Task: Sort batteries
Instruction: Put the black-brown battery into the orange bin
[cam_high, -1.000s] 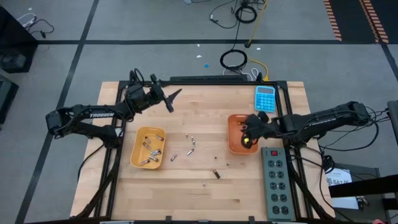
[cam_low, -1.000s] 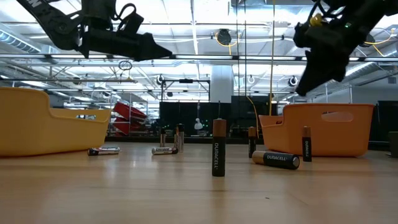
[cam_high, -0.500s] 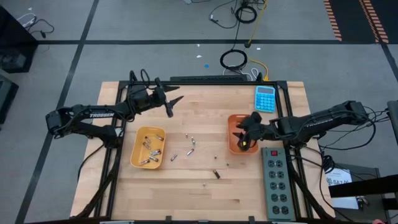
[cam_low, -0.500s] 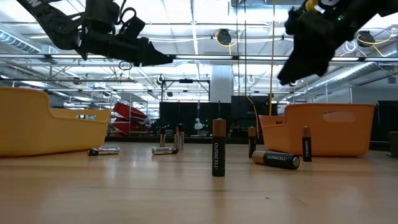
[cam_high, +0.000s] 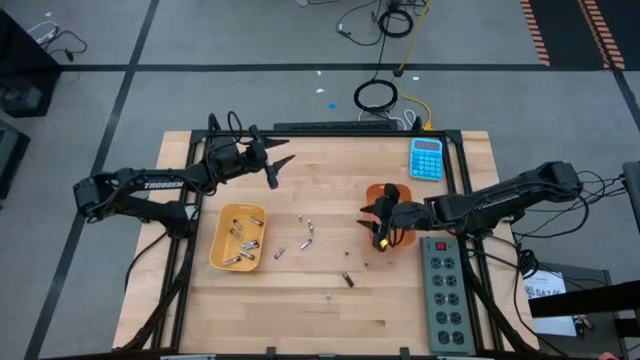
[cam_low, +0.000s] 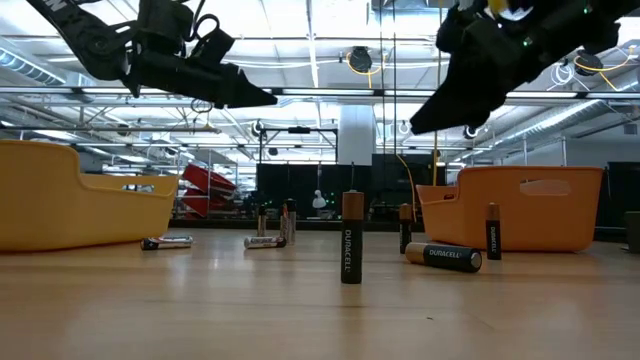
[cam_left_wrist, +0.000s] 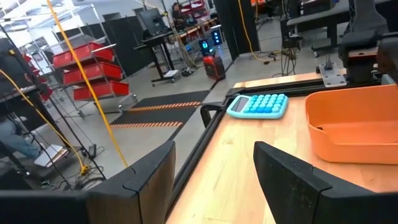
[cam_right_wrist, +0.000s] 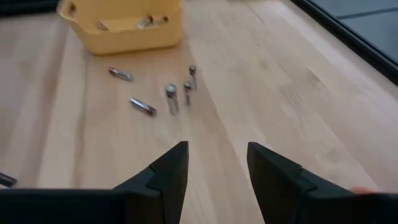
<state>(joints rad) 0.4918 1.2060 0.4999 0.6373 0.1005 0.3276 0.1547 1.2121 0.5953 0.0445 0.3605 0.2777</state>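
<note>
Several loose batteries lie or stand on the wooden table between a yellow tray, which holds more batteries, and an orange tray. In the low view one battery stands upright in the middle and another lies beside the orange tray. My right gripper hovers open above the orange tray's left edge; its wrist view looks over the loose batteries toward the yellow tray. My left gripper hangs open above the table's far left part.
A blue calculator lies at the far right and a grey power strip along the right edge. A dark frame borders the table. Bare wood lies toward the near edge. Both grippers hang well above the batteries.
My right gripper has moved from over the orange tray toward the table's left, out over the tray's left edge and nearer the loose batteries. The batteries and trays have stayed put.
</note>
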